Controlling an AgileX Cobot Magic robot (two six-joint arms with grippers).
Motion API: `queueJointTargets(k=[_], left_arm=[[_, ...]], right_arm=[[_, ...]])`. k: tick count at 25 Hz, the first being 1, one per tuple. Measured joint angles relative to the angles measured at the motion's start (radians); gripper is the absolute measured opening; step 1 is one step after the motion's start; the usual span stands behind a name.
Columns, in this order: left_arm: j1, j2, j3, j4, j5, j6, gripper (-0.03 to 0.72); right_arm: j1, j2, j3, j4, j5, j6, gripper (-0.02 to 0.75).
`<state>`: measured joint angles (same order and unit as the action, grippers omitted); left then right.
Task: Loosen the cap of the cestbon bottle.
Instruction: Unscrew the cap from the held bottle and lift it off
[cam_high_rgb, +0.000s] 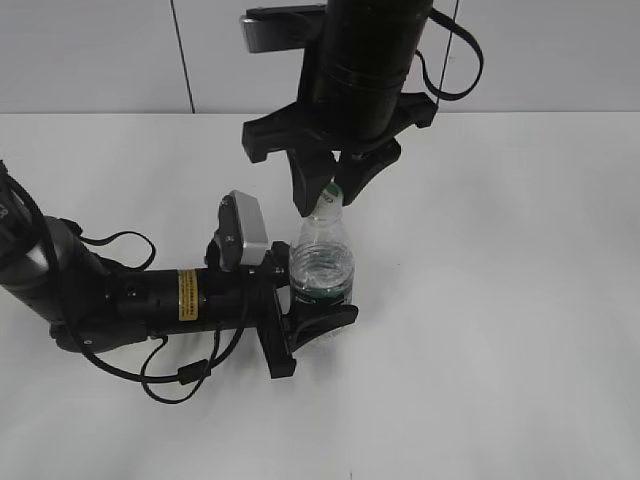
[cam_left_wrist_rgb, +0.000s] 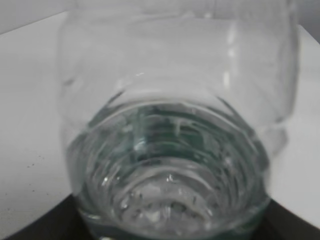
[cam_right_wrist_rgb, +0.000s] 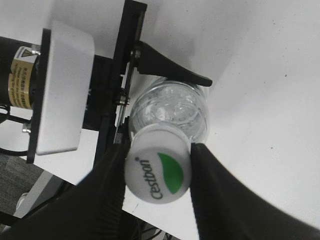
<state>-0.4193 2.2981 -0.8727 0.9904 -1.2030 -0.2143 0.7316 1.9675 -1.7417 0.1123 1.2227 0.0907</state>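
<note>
The cestbon bottle (cam_high_rgb: 321, 262) stands upright on the white table (cam_high_rgb: 500, 300). The left gripper (cam_high_rgb: 318, 308) clamps the bottle's lower body from the left, 1 finger on each side. Above the bottle, the right gripper (cam_right_wrist_rgb: 159, 175) reaches down, its 2 fingers (cam_right_wrist_rgb: 107, 190) pressed against the cap (cam_right_wrist_rgb: 159, 171).

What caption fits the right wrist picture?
Right gripper pinches the Cestbon cap above the bottle.
</note>
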Motion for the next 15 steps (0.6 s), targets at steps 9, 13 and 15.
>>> queueJointTargets(k=[9, 13, 15], left_arm=[[0.0, 0.0, 0.0, 0.0, 0.0, 0.0, 0.412], [0.0, 0.0, 0.0, 0.0, 0.0, 0.0, 0.412], [0.0, 0.0, 0.0, 0.0, 0.0, 0.0, 0.412]], right_arm=[[0.0, 0.0, 0.0, 0.0, 0.0, -0.228, 0.296], [0.0, 0.0, -0.001, 0.0, 0.0, -0.428, 0.296], [0.0, 0.0, -0.002, 0.0, 0.0, -0.523, 0.296]])
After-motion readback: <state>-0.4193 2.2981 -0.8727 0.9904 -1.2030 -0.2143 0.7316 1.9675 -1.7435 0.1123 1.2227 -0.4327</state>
